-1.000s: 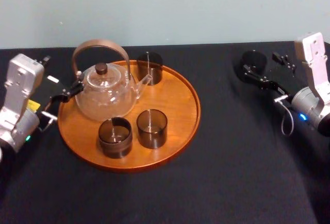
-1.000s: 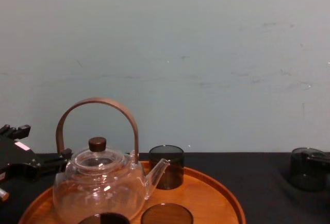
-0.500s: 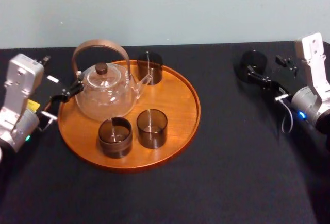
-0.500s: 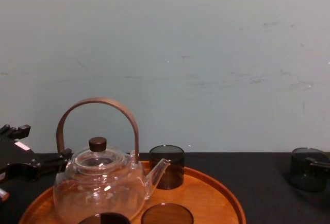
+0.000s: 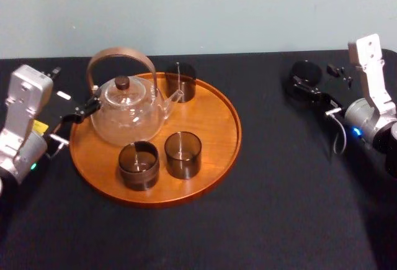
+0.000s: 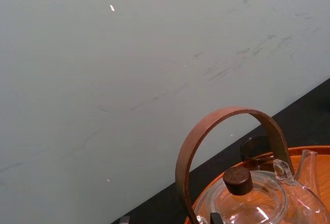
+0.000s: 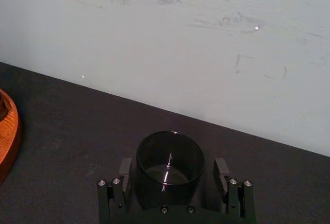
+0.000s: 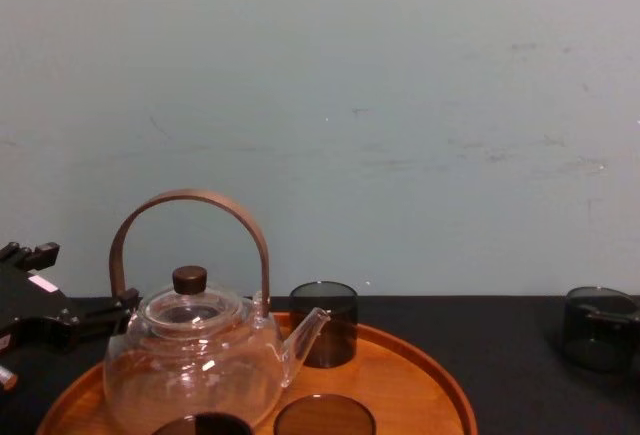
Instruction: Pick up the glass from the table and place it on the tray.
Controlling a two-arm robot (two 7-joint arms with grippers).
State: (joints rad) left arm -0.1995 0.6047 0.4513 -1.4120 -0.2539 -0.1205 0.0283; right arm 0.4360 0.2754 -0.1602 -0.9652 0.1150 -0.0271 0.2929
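The smoked glass (image 7: 170, 154) stands upright on the table (image 5: 267, 158), well right of the tray (image 5: 217, 121). It sits between the right gripper's (image 7: 173, 168) spread, unclamped fingers. The left gripper (image 5: 79, 112) sits beside the tray.

The matte black table (image 5: 273, 177) carries a round wooden tray (image 5: 217, 135), just beside the left pincer (image 5: 84, 108), and a dark glass (image 7: 170, 154) standing between the right pincer's (image 7: 173, 175) spread fingers (image 7: 125, 168).

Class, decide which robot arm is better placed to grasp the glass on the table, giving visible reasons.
The right. Its right gripper, fingers open, straddles the glass, away from the tray; the left gripper sits across the tray, beside the teapot.
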